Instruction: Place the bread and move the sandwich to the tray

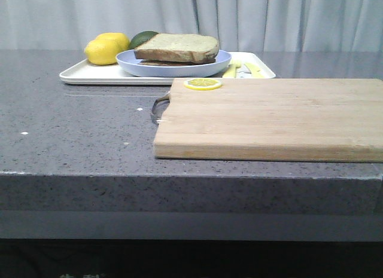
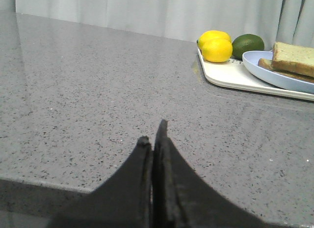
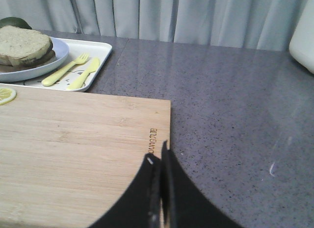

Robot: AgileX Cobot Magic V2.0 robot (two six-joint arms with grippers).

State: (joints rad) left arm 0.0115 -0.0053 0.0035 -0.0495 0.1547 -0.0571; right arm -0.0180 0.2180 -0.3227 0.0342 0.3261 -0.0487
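Observation:
The sandwich [image 1: 176,48] lies on a round pale blue plate [image 1: 173,67], which stands on the white tray [image 1: 90,75] at the back of the counter. Its top slice of bread [image 3: 23,41] rests flat on a lower slice; whatever is between them is hidden. Far from the tray's near corner [image 2: 230,76], my left gripper [image 2: 153,135] hangs shut and empty over bare counter. My right gripper [image 3: 158,157] is shut and empty above the right edge of the wooden cutting board [image 3: 73,149]. Neither gripper shows in the front view.
Two lemons [image 1: 105,49] and a green fruit [image 1: 143,37] sit on the tray's left end, a yellow fork [image 3: 66,71] and knife [image 3: 86,73] on its right end. A lemon slice [image 1: 202,83] lies on the cutting board [image 1: 269,119]. A white vessel [image 3: 304,32] stands far right.

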